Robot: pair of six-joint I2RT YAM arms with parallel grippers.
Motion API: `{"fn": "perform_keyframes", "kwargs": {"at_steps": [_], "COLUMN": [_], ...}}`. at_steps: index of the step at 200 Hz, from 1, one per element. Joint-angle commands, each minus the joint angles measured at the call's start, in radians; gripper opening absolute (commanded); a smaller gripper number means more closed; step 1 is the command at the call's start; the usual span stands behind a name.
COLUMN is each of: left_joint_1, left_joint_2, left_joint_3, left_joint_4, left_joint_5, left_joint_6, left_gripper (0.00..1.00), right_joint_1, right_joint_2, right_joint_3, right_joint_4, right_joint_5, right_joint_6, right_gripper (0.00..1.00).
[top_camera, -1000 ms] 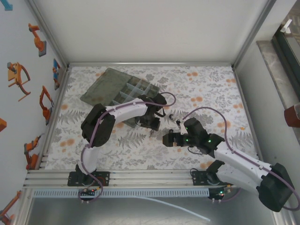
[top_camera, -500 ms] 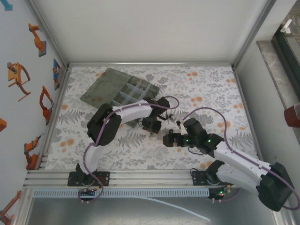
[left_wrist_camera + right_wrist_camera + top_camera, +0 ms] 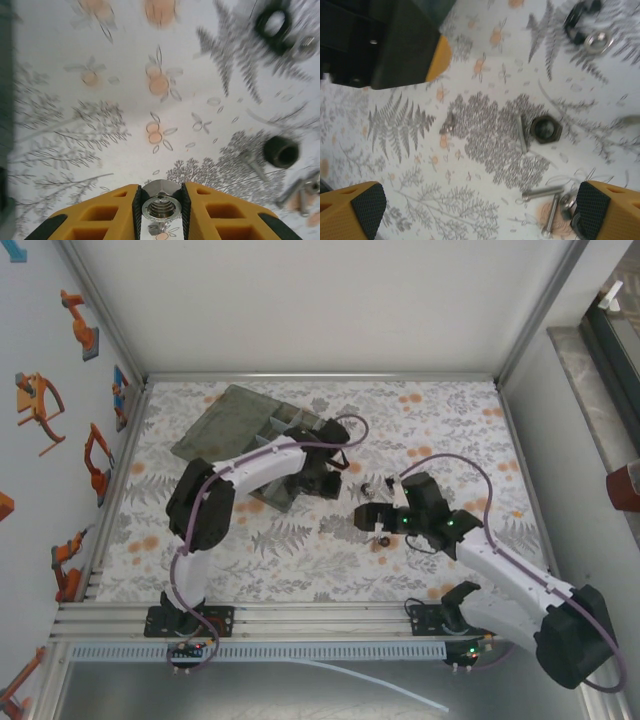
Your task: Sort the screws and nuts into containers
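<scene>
A silver hex nut [image 3: 161, 206] sits clamped between the black pads of my left gripper [image 3: 160, 212], threaded hole facing the camera. In the top view the left gripper [image 3: 318, 480] hangs at the near edge of the containers [image 3: 290, 436]. On the cloth lie a black ring nut [image 3: 274, 22] and a dark nut [image 3: 281, 151]. My right gripper [image 3: 480, 212] stands open low over the cloth, nothing between its fingers [image 3: 592, 210]. Near it lie a dark hex nut [image 3: 546, 129], a thin screw [image 3: 522, 133], two more screws [image 3: 545, 191] and a silver nut [image 3: 598, 41].
The organiser's flat lid [image 3: 220, 420] lies open toward the back left. A flower-and-fern patterned cloth [image 3: 300, 550] covers the table. Metal frame rails [image 3: 320, 376] bound the work area. Small parts lie scattered beside the right gripper [image 3: 372, 520].
My left gripper has closed on the silver nut and swung back toward the organiser box. The right gripper has shifted slightly farther from the arm bases, still open.
</scene>
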Motion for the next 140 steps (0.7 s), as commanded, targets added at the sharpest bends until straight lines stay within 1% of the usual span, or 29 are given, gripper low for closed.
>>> {"fn": "perform_keyframes", "kwargs": {"at_steps": [1, 21, 45, 73, 104, 126, 140], "left_joint_1": [0.073, 0.142, 0.219, 0.285, 0.333, 0.353, 0.354], "left_joint_2": [-0.069, -0.072, -0.064, -0.037, 0.033, 0.104, 0.164], "left_joint_3": [0.074, 0.131, 0.191, 0.249, 0.308, 0.345, 0.400], "left_joint_4": [0.018, 0.015, 0.014, 0.009, -0.002, 0.046, 0.073], "left_joint_5": [0.042, 0.061, 0.073, 0.078, 0.074, 0.092, 0.086], "left_joint_6": [0.026, 0.043, 0.056, 0.064, 0.071, 0.089, 0.117], "left_gripper": [0.23, 0.23, 0.23, 0.22, 0.22, 0.22, 0.22], "right_joint_1": [-0.070, -0.114, -0.143, -0.172, -0.205, -0.236, -0.244], "right_joint_2": [0.046, 0.104, 0.183, 0.284, 0.407, 0.502, 0.549], "right_joint_3": [0.077, 0.146, 0.230, 0.316, 0.377, 0.402, 0.416], "right_joint_4": [0.002, 0.003, 0.002, 0.001, 0.035, 0.093, 0.127], "right_joint_5": [-0.070, -0.082, -0.092, -0.111, -0.130, -0.169, -0.189], "right_joint_6": [-0.067, -0.106, -0.144, -0.191, -0.229, -0.216, -0.208], "right_gripper": [1.00, 1.00, 1.00, 1.00, 1.00, 0.99, 0.99]}}
